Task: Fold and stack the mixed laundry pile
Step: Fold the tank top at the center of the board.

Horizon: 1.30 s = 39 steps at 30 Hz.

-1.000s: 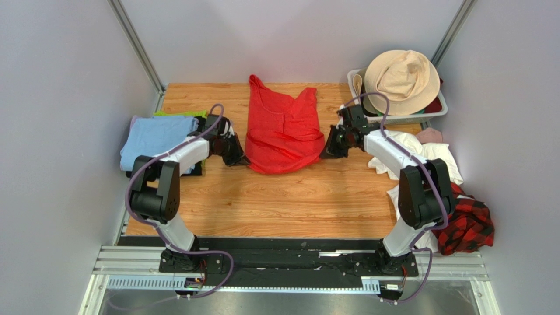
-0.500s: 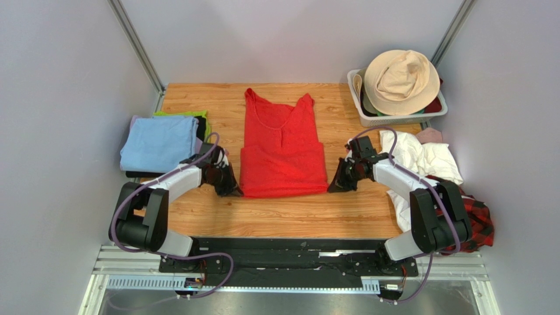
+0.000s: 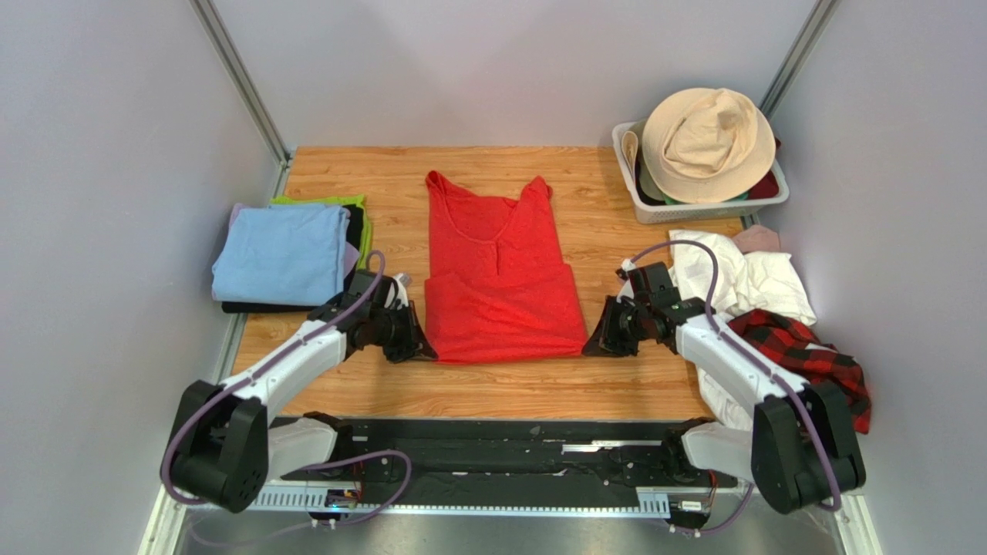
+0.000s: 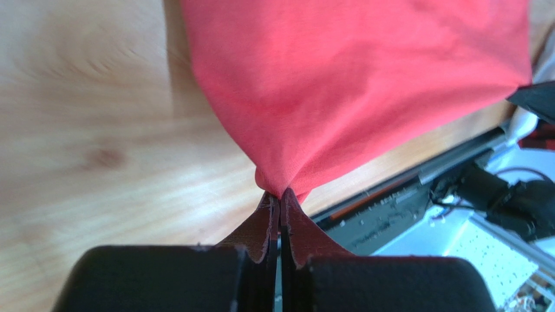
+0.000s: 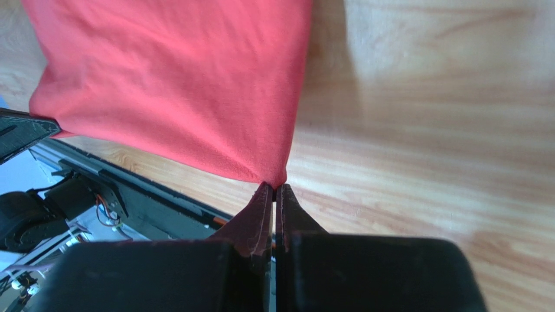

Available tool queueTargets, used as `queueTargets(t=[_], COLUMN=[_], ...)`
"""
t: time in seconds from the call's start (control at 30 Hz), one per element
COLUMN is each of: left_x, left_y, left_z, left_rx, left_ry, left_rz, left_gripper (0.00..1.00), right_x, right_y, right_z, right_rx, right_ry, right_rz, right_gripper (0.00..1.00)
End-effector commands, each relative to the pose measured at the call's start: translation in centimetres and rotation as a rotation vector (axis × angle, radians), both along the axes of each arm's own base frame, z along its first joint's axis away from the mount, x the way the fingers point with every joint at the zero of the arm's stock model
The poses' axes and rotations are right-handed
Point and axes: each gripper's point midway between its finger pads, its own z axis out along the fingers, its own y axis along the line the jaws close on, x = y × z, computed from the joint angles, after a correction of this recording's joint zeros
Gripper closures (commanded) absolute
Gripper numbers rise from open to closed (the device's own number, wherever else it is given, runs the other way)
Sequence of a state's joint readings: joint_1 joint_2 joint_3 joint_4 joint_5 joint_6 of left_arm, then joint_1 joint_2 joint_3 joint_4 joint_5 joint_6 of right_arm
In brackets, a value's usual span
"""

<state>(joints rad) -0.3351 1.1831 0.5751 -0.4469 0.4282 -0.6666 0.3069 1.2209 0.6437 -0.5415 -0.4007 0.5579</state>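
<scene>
Left hand (image 3: 415,342) was clamped fully shut on the near-left hem corner of the red T-shirt (image 3: 501,272). Right hand (image 3: 597,342) was the same on the near-right corner. Both wrist views showed the fabric drawn to a point between closed fingers, with no gap in the jaws.

The shirt was mid-surface, neckline toward the far edge and hem held up off the table toward the arms.

Edges and room:
- A strip of bare wood ran between the hem and the black rail (image 3: 521,434) at the near edge.
- The surface (image 3: 348,174) was bare on both sides of the shirt's upper half and along the far edge.
- Left edge: a folded stack, light blue cloth (image 3: 278,254) on top, with green (image 3: 319,201) and black (image 3: 267,306) edges showing. It sat near the left forearm but apart from the shirt.
- Right edge: white cloths (image 3: 741,278) were bunched just beyond the right hand, and the plaid shirt (image 3: 811,353) hung off the side by the right arm.
- Far-right corner: the white basket (image 3: 707,206) with the beige hat (image 3: 707,139), well apart from the shirt.

Hidden or unclear:
- The pinched corners themselves were buried in the jaws, and from above the hands covered them.
- Wrist views cut the shirt off above the hem area.
- The right arm crossed over part of the white cloths.
- The pink piece (image 3: 759,237) showed only as a sliver behind them.
- Basket contents under the hat couldn't be made out.
</scene>
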Motion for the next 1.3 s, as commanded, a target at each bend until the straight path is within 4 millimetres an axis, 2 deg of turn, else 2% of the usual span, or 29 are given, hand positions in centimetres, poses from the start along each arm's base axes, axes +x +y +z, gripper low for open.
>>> queueTargets(t=[0.0,0.03,0.07,0.1,0.13,0.2,0.23,0.27,0.33,0.37,0.43,0.47,0.5,0.53,0.57,0.6,0.63,0.67,0.7,0.8,0.97,1.1,1.27], left_x=[-0.9,0.1,0.1,0.5,2.0,2.8,4.2,4.1,4.6,4.4,3.0,2.1,0.7,-0.2,-1.0,-2.8,-3.6,-4.3,-5.5,-7.4,-9.6,-10.2,-10.0], left_y=[-0.4,-0.7,-0.4,-0.5,-0.9,-0.7,-1.0,-0.6,-0.4,-0.1,0.2,0.1,0.1,0.0,-0.7,-0.5,-0.7,-1.1,-0.9,-1.3,-2.1,-2.6,-3.1], left_z=[2.2,3.9,4.6,5.3,8.0,9.4,12.5,13.4,16.9,17.5,16.9,16.3,13.1,11.5,10.5,7.4,6.5,6.3,4.8,4.1,2.9,2.0,2.7], left_rx=[-0.037,-0.045,-0.023,-0.010,-0.022,0.000,-0.013,0.013,0.006,0.008,-0.005,-0.025,-0.017,-0.025,-0.064,-0.056,-0.066,-0.081,-0.068,-0.081,-0.065,-0.060,-0.080], left_ry=[-0.031,-0.071,-0.061,-0.069,-0.125,-0.123,-0.190,-0.180,-0.261,-0.280,-0.279,-0.261,-0.173,-0.124,-0.097,-0.018,0.000,-0.006,0.029,0.051,0.097,0.121,0.099], left_rz=[0.025,0.024,0.026,0.008,0.001,-0.013,-0.014,-0.012,-0.002,0.008,0.015,0.002,-0.010,-0.018,-0.029,-0.033,-0.036,-0.036,-0.031,-0.038,-0.073,-0.083,-0.079], left_gripper=[1.00,1.00,1.00,1.00,1.00,1.00,1.00,1.00,1.00,1.00,1.00,1.00,1.00,1.00,1.00,1.00,1.00,1.00,1.00,1.00,1.00,1.00,1.00], right_x=[0.1,0.3,0.7,2.6,2.9,4.6,5.9,6.4,6.7,6.2,5.3,4.0,2.9,2.3,0.3,-0.7,-1.1,-2.5,-3.0,-4.7,-6.0,-6.7,-6.6], right_y=[-0.1,-0.1,-0.1,0.3,0.1,0.1,0.2,0.2,0.0,-0.3,-0.7,-0.9,-0.8,-0.6,-0.9,-0.6,-0.4,-0.6,-0.6,-1.0,-1.2,-1.1,-1.1], right_z=[2.8,3.5,4.3,7.2,8.1,10.6,14.0,15.1,18.0,18.7,18.0,14.9,14.1,13.0,9.2,8.7,7.7,5.7,5.3,3.5,3.1,3.2,3.7], right_rx=[0.015,0.010,0.003,0.010,-0.003,-0.021,-0.009,-0.013,-0.018,-0.017,-0.020,-0.035,-0.012,0.006,0.000,0.036,0.058,0.061,0.072,0.074,0.082,0.093,0.095], right_ry=[-0.078,-0.080,-0.094,-0.163,-0.163,-0.212,-0.268,-0.279,-0.335,-0.357,-0.350,-0.277,-0.262,-0.242,-0.149,-0.144,-0.130,-0.078,-0.080,-0.036,-0.027,-0.015,-0.031], right_rz=[-0.015,-0.013,-0.003,-0.003,-0.004,-0.005,-0.011,-0.012,-0.018,-0.022,-0.034,-0.028,-0.016,-0.019,-0.018,-0.012,-0.031,-0.033,-0.038,-0.053,-0.056,-0.053,-0.054], right_gripper=[1.00,1.00,1.00,1.00,1.00,1.00,1.00,1.00,1.00,1.00,1.00,1.00,1.00,1.00,1.00,1.00,1.00,1.00,1.00,1.00,1.00,1.00,1.00])
